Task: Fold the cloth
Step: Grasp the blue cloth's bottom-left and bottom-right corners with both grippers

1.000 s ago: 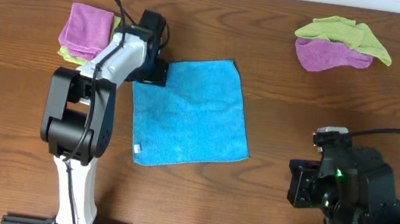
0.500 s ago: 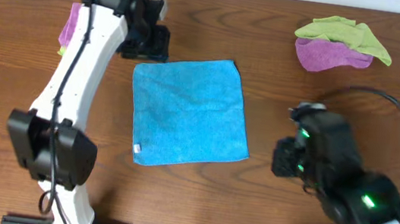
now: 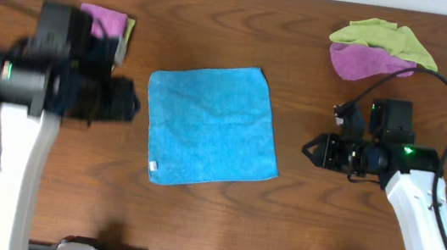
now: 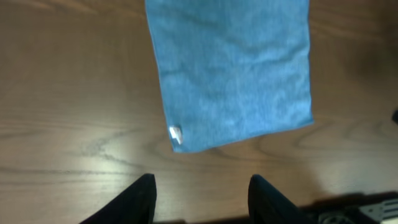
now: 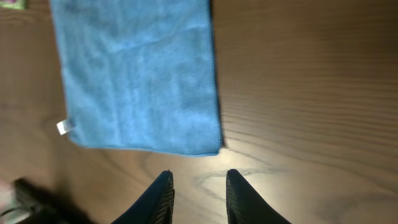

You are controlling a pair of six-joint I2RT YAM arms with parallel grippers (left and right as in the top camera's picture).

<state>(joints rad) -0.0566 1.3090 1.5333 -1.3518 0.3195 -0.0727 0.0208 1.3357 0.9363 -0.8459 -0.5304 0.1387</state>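
Cloth [image 3: 212, 125] lies flat and unfolded at the middle of the table [image 3: 210, 234], white tag [image 3: 153, 166] at its near-left corner, as two robot arms flank it with no fold yet made. Blurred in the overhead view, the left gripper [image 3: 128, 100] hovers just off the cloth's left edge. The right gripper [image 3: 309, 148] hangs off the right edge, toward the near-right corner. Neither touches the fabric.

Wrist views show both sets of jaws spread and empty, the left pair wider than the right, each looking down at bare wood short of a cloth edge. A purple-and-green stack [image 3: 103, 23] at far left and a loose purple-and-green pile [image 3: 383, 46] at far right sit well apart from the work.

The step in hand appears to be the approach: the arms are lining up on opposite sides before any grasp. The next move likely calls for each gripper to drop onto a corner on the same edge, slide one finger under the thin fabric and pinch a single layer. The pair would then need to lift together and carry that edge across to meet the opposite one. Uneven lifting would probably skew the fold or drag the whole cloth across the table.
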